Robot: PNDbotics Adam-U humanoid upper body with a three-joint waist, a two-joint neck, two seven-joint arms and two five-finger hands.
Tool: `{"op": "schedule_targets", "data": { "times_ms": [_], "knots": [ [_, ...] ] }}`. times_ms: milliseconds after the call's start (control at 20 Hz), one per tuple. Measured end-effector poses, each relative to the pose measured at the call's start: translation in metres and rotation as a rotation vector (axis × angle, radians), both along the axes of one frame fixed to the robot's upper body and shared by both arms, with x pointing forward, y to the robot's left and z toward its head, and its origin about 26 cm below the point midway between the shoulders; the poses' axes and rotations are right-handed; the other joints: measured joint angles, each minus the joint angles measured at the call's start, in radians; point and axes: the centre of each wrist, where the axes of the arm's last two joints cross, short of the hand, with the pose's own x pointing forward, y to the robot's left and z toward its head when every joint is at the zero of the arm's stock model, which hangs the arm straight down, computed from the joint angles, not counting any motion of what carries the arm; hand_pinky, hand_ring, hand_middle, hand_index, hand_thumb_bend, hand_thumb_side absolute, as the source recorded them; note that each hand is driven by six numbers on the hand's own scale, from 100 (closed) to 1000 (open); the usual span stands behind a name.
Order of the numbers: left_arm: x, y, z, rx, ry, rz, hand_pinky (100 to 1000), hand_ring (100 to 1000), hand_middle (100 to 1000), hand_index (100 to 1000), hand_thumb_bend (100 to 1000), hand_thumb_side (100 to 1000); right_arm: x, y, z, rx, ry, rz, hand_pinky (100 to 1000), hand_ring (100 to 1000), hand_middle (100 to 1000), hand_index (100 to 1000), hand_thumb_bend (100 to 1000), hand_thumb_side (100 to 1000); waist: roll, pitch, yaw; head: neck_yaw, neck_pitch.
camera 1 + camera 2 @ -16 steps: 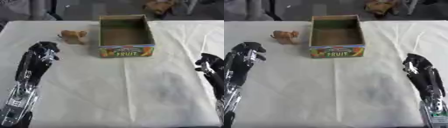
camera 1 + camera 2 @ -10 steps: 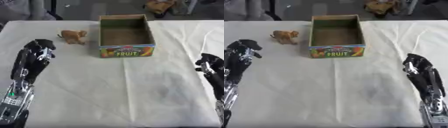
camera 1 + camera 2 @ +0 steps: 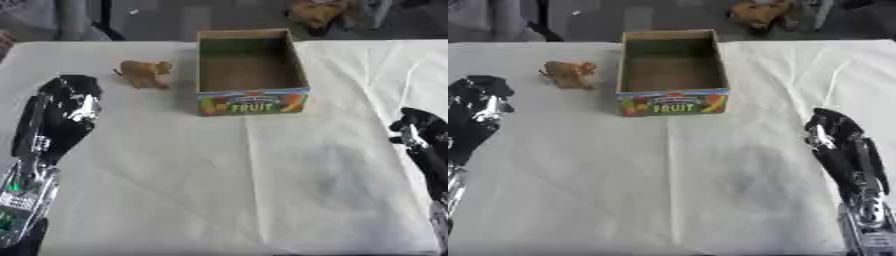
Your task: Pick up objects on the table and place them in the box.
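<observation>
A small orange-brown toy animal (image 3: 144,73) stands on the white cloth, just left of the box. The cardboard box (image 3: 254,102) has "FRUIT" on its front wall, is open at the top and shows nothing inside. My left hand (image 3: 68,97) hovers over the cloth at the left, nearer to me than the toy and apart from it, fingers relaxed and holding nothing. Low at the right edge my right hand (image 3: 833,132) hovers with fingers pointing roughly level, relaxed and holding nothing.
The white tablecloth (image 3: 262,190) has creases running from the box toward me. Beyond the table's far edge lies another orange-brown object (image 3: 317,11). Dark chair or stand legs (image 3: 105,17) show at the far left.
My left hand has drifted a little to the left and away from me, toward the toy's side of the table. The right hand, toy and box have not moved.
</observation>
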Motion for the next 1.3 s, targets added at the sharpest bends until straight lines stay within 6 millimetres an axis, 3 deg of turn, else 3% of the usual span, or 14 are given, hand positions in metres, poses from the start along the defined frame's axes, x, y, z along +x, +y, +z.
{"op": "schedule_targets", "data": {
  "times_ms": [250, 700, 1100, 1300],
  "knots": [
    [0.009, 0.015, 0.012, 0.128, -0.022, 0.025, 556, 711, 604, 693, 178, 100, 0.000, 0.000, 0.000, 0.000, 0.000, 0.000, 626, 699, 580, 777, 100, 499, 0.004, 0.000, -0.004, -0.003, 0.000],
    [0.034, 0.057, 0.029, 0.419, 0.003, 0.107, 620, 784, 688, 760, 316, 100, 0.000, 0.000, 0.000, 0.000, 0.002, -0.003, 626, 699, 581, 777, 100, 502, 0.012, -0.005, -0.016, -0.011, 0.000],
    [0.064, 0.082, 0.058, 0.622, 0.018, 0.123, 664, 835, 753, 798, 408, 128, -0.001, -0.001, -0.002, 0.000, 0.007, -0.003, 627, 700, 581, 777, 100, 505, 0.017, -0.006, -0.028, -0.011, -0.005],
    [0.080, 0.090, 0.075, 0.708, 0.030, 0.118, 697, 869, 792, 822, 504, 148, -0.001, 0.000, -0.002, -0.001, 0.009, -0.001, 627, 700, 581, 777, 100, 504, 0.018, -0.007, -0.035, -0.011, -0.007]
  ]
}}
